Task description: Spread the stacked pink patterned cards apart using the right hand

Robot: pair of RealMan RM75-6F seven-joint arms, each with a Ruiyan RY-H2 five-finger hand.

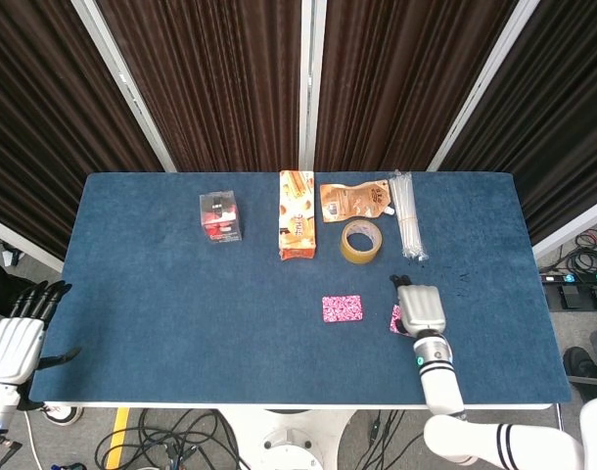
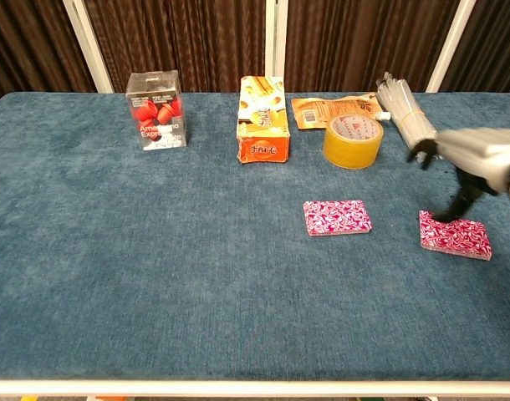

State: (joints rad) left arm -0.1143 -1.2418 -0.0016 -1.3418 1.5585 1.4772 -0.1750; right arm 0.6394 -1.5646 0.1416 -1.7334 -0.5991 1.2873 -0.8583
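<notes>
From the head view, a blue table is filling the middle of the scene. Two pink patterned cards are lying apart on its near half: the left card is sitting bare, and the right card is showing only as a sliver beside the right hand, which is covering most of it. Whether its fingers are wide or narrow cannot be told from here. The left hand is hanging off the table's left edge with its fingers apart, holding nothing.

From the chest view, the right hand is hovering above the right card, a dark fingertip reaching down to the card's far edge, nothing gripped. The left card is lying well apart from it. Behind them a tape roll, an orange box, a clear box of red items, an orange pouch and a bundle of clear sticks are resting.
</notes>
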